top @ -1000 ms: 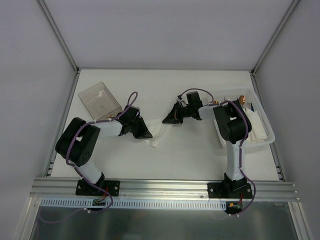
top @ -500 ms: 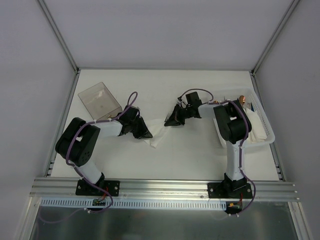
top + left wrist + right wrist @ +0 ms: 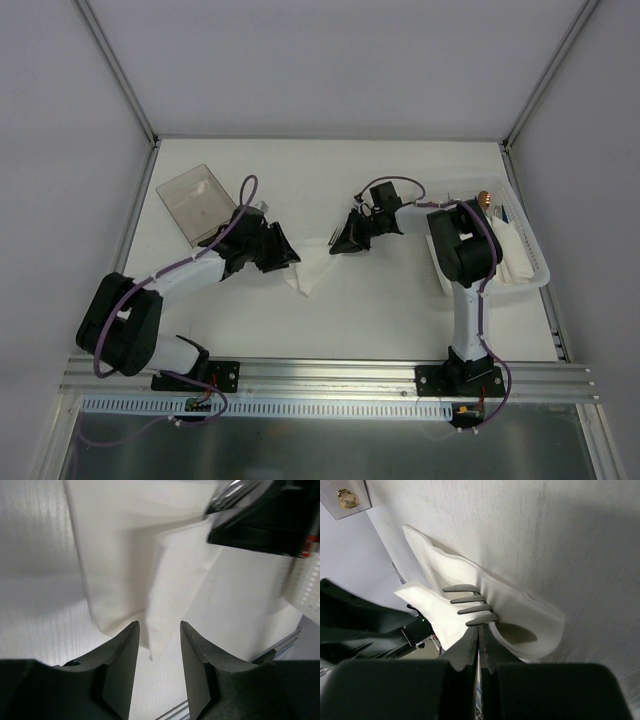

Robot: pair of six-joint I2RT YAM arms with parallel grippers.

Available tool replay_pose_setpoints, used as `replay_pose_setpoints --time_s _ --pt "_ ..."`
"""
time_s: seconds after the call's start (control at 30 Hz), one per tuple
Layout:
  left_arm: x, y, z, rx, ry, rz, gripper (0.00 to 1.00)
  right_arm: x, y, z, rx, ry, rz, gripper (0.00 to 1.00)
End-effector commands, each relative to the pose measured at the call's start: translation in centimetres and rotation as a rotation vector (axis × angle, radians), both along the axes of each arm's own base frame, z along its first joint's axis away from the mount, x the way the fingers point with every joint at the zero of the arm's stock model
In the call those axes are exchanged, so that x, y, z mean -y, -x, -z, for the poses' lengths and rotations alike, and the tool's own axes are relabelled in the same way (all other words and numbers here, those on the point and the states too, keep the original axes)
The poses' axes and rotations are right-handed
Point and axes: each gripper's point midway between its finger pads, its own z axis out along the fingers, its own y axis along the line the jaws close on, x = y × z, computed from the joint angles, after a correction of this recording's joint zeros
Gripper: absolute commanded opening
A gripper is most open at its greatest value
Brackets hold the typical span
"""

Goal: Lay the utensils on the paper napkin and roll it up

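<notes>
White matte tabletop inside a pale-walled booth w/ aluminium rails along the near edge. Paper napkin lies rumpled mid-table, btwn the two grippers: thin, soft, white, folded over itself into layered flaps. L gripper sits at its left end. In the L wrist view its dark matte fingers stand parted w/ a moderate gap, and a napkin corner hangs into that gap, not pinched. That view also brings out faint ribbed texture on the paper. R gripper is at the napkin's upper-right end, fingers pressed tight together, no gap. The R wrist view shows a fork: four slim grey metal tines poking from the napkin fold just above the fingertips. Its handle is hidden, so can't tell whether the jaws pinch fork, paper or both. Red patch on the R gripper body, seen from the L wrist, is too blurred to read. Top view shows a clear plastic box far left, plus a white plastic tray at the right edge w/ a gold-coloured round item at its far end.
</notes>
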Motion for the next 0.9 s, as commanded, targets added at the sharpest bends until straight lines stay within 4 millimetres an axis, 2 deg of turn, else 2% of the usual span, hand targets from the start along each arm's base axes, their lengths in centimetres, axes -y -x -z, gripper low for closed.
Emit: replay_pose_setpoints --time_s 0.0,0.1,0.17,0.33,0.53,0.7,0.87 --pt "-1.7 -1.5 -3.4 0.137 -0.024 -0.048 0.44 0.7 -0.3 1.7 0.009 0.079 0.002 0.0" --pt "-2.8 -2.4 -4.0 0.16 -0.044 -0.071 0.47 0.7 -0.3 1.8 0.004 0.082 0.0 0.0" --pt "-3.7 -2.6 -2.8 0.124 -0.088 -0.085 0.47 0.7 -0.5 1.8 0.007 0.086 0.002 0.0" --pt "-4.1 -3.6 -0.3 0.057 -0.134 -0.101 0.47 0.6 -0.6 1.6 0.009 0.087 0.0 0.0" --pt "-5.3 -4.8 1.3 0.013 -0.175 -0.167 0.45 0.5 -0.6 1.6 0.009 0.086 -0.008 0.0" --pt "-5.0 -6.5 1.4 0.024 -0.179 -0.15 0.44 0.4 -0.6 1.6 0.006 0.085 -0.012 0.0" --pt "-4.5 -7.2 2.8 -0.001 -0.185 -0.124 0.41 0.3 -0.6 1.5 0.008 0.084 -0.014 0.0"
